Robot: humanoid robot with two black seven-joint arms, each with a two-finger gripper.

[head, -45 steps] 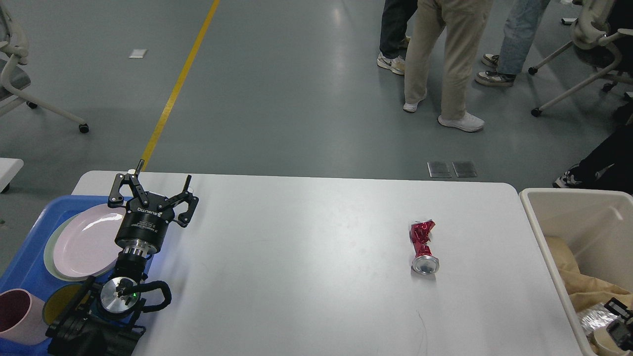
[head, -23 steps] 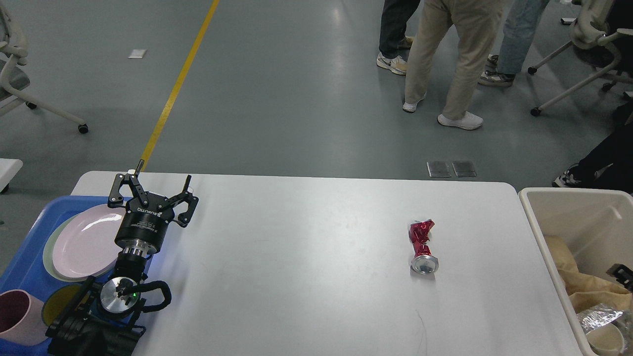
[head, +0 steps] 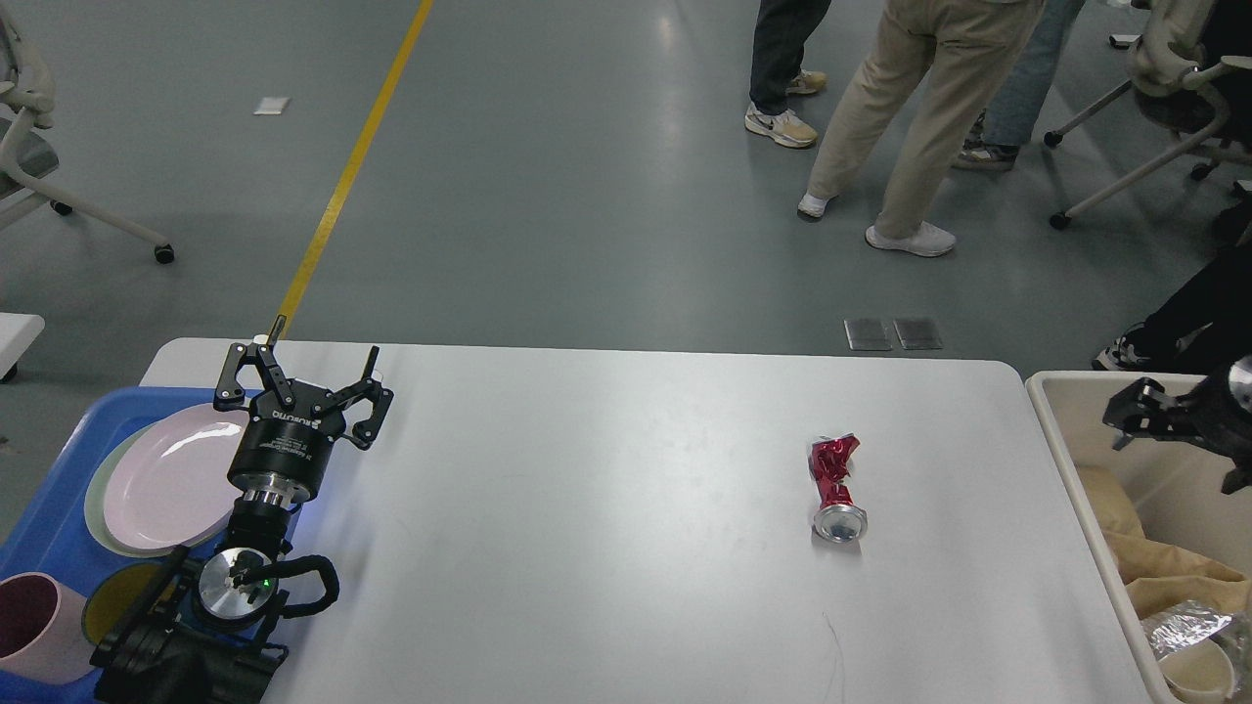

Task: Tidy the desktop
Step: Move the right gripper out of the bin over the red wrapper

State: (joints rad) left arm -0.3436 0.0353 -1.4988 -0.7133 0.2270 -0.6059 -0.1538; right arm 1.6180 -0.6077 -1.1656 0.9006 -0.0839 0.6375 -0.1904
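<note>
1. A wide white tabletop [head: 606,508] with rounded corners fills the lower half of the head view, standing on a grey floor crossed by a yellow line [head: 352,161].
2. The robot's left hand [head: 298,381] hangs over the tabletop's far-left corner, its two fingers spread apart and grasping nothing.
3. Just left of that hand, a blue tray [head: 59,489] at the tabletop's left edge holds a pale pink plate [head: 166,479] stacked on a greenish one, with a pink cup [head: 34,626] and a yellow dish [head: 112,601] nearer the camera.
4. A crushed red can [head: 836,484] lies alone on the right half of the tabletop, its silver end toward the camera, well apart from both hands.
5. The right hand [head: 1140,411] enters from the right edge above a beige bin [head: 1076,460] that stands against the tabletop's right side; seen dark and partly cut off, it does not show whether its fingers are spread or clenched.
6. Inside the bin lie crumpled brown paper [head: 1164,572], foil [head: 1188,626] and a small paper cup [head: 1198,675].
7. People's legs and office chairs occupy the floor beyond.
</note>
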